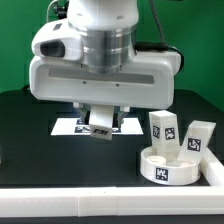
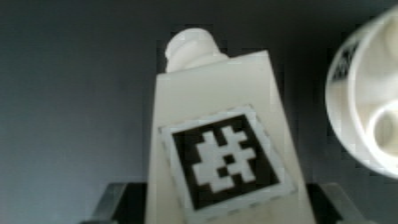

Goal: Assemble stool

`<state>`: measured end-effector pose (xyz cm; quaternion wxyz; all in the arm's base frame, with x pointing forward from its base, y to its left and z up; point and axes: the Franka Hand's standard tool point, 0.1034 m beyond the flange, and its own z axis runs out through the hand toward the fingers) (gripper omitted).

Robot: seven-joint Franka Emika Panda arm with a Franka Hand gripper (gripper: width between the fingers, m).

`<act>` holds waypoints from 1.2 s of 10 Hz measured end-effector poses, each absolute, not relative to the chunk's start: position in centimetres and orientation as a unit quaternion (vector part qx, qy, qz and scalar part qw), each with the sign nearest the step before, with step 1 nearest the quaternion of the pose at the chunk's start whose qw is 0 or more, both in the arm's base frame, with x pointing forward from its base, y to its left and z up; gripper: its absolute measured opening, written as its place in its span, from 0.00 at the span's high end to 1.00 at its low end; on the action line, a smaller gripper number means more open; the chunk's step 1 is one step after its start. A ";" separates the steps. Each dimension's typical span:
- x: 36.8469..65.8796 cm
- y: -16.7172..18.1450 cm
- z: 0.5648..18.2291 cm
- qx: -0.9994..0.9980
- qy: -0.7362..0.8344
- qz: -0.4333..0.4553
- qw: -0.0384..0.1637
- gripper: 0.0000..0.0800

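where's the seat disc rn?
Exterior view, lower right: the seat disc lies on the table, just in front of two leg blocks.

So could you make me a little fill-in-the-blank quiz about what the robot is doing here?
1. The gripper is shut on a white ____ block.
2. The held leg block bears a black-and-white square ____.
3. In the exterior view, the round seat disc lies at the ____ of the gripper.
4. Behind the seat disc are ____ more leg blocks.

Missing words: leg; tag; right; two
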<state>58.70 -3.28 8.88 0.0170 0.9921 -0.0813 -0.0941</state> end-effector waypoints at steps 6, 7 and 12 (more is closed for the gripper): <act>59.4 -1.8 9.6 0.978 -0.177 0.110 -0.024 0.60; 60.0 -1.4 9.9 0.975 -0.179 0.132 -0.020 0.60; 60.1 -0.5 11.1 0.951 -0.170 0.258 -0.003 0.60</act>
